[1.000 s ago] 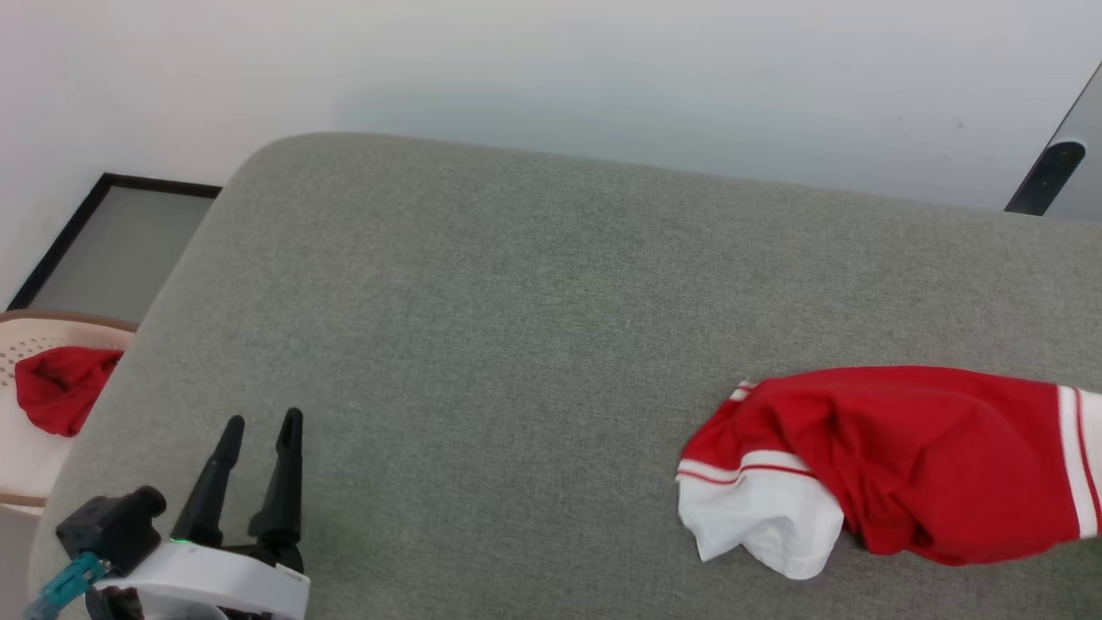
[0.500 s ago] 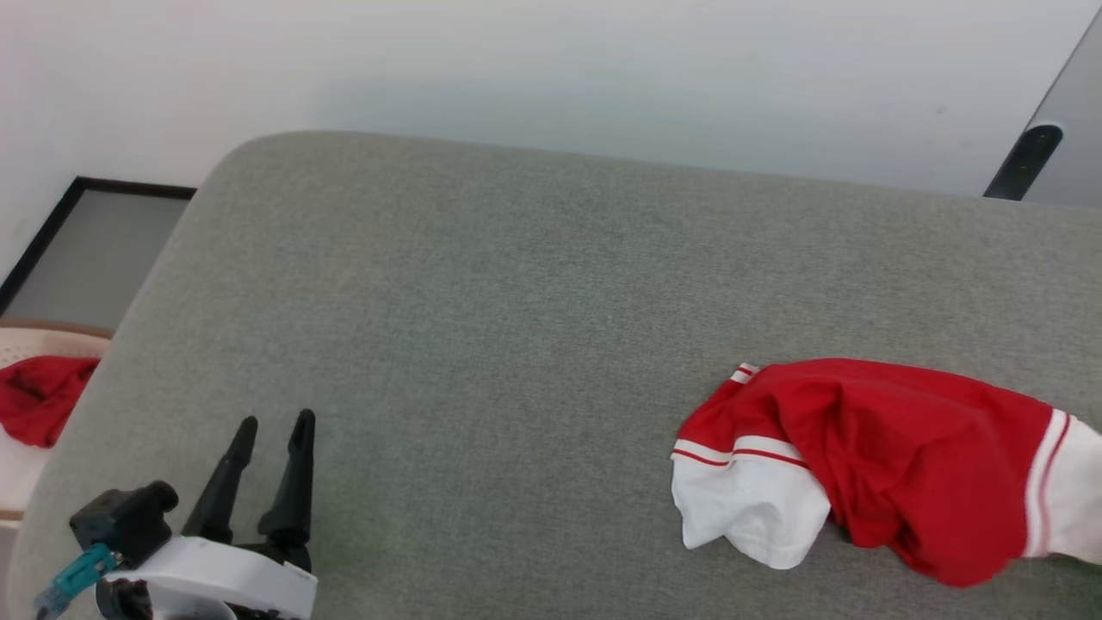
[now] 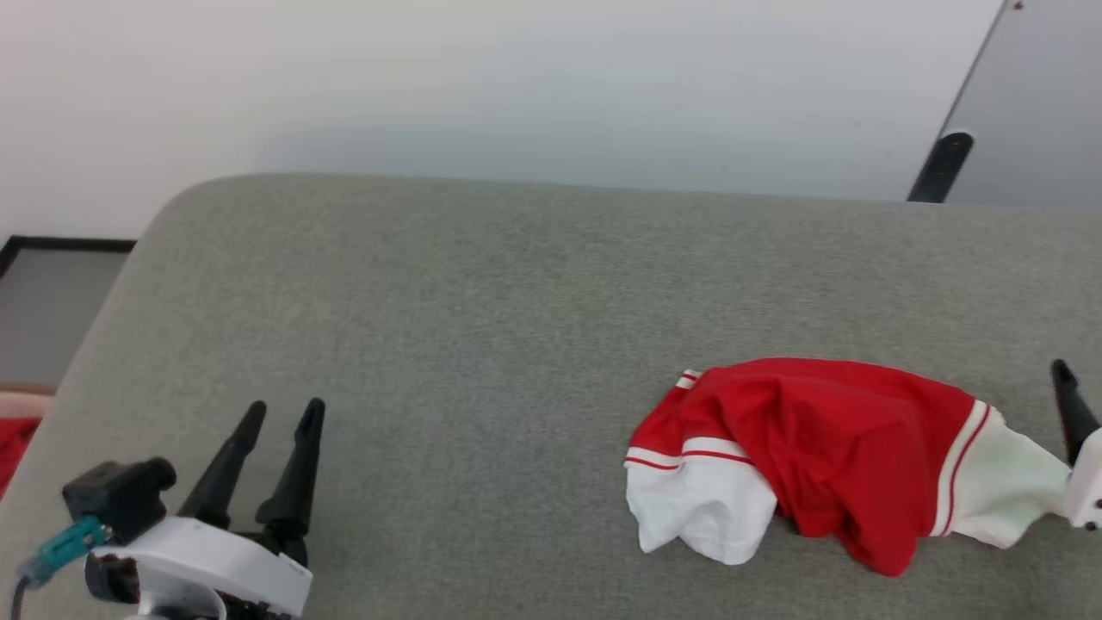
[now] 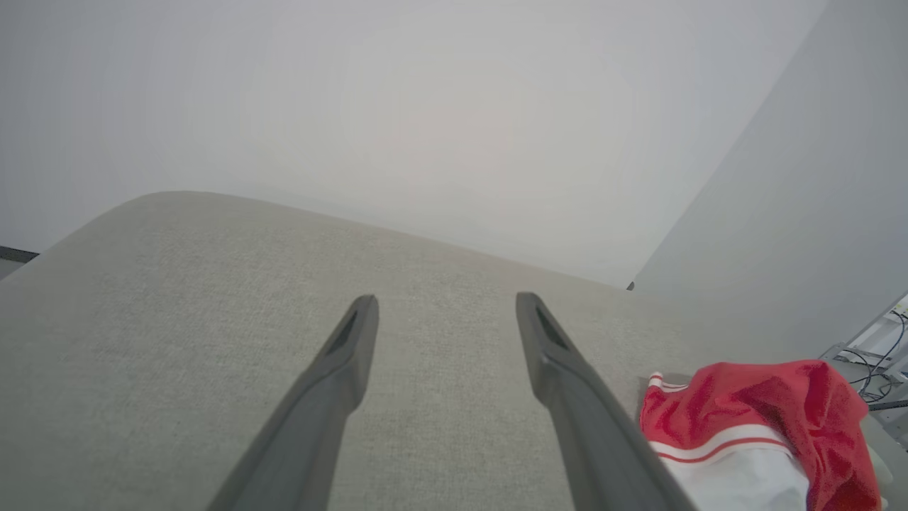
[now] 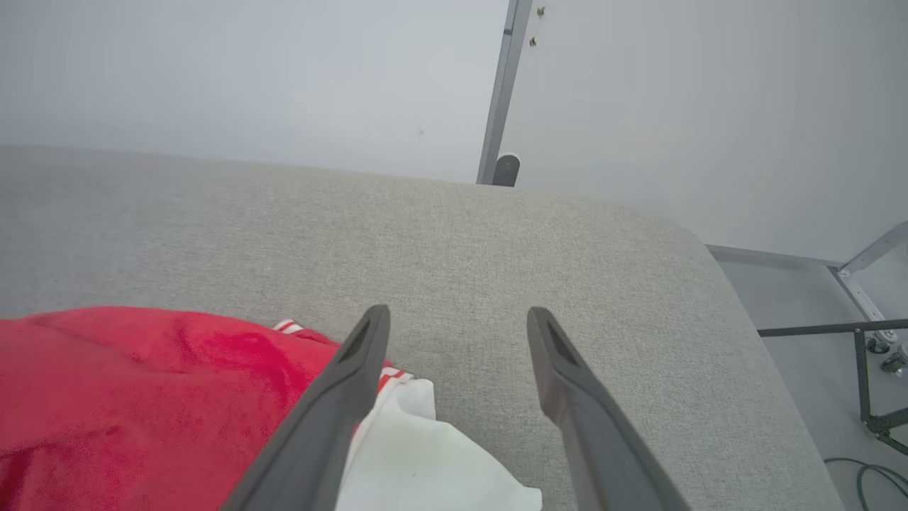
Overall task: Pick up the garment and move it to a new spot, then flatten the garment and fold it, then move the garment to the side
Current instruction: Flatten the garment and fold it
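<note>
My right gripper (image 5: 457,316) has its two dark fingers spread wide, and there is nothing between them. One finger is over the edge of a white sleeve (image 5: 425,454). I cannot tell if it touches the cloth. My left gripper (image 3: 286,406) is spread wide too and holds nothing. It hangs over the bare grey cushion (image 3: 482,327), well apart from the shirt.

The garment (image 3: 809,439) is a red jersey T-shirt with white sleeves and red-and-white stripes. It lies in a lumpy heap on the right part of the cushion, right next to my right gripper. One white sleeve sticks out toward that gripper. The other white sleeve (image 3: 697,508) flops out on the side nearer my left gripper. The number print is hidden in the folds. A bit of another red cloth (image 3: 10,443) peeks in at the far left, off the cushion. That one is not my job.

I think the shirt is now set down in its new spot, so the flattening comes next. For that I need both grippers. My left one has to go across to the near sleeve. Then each should pinch an edge and pull gently apart, so the shirt opens out flat and does not bunch up more.
</note>
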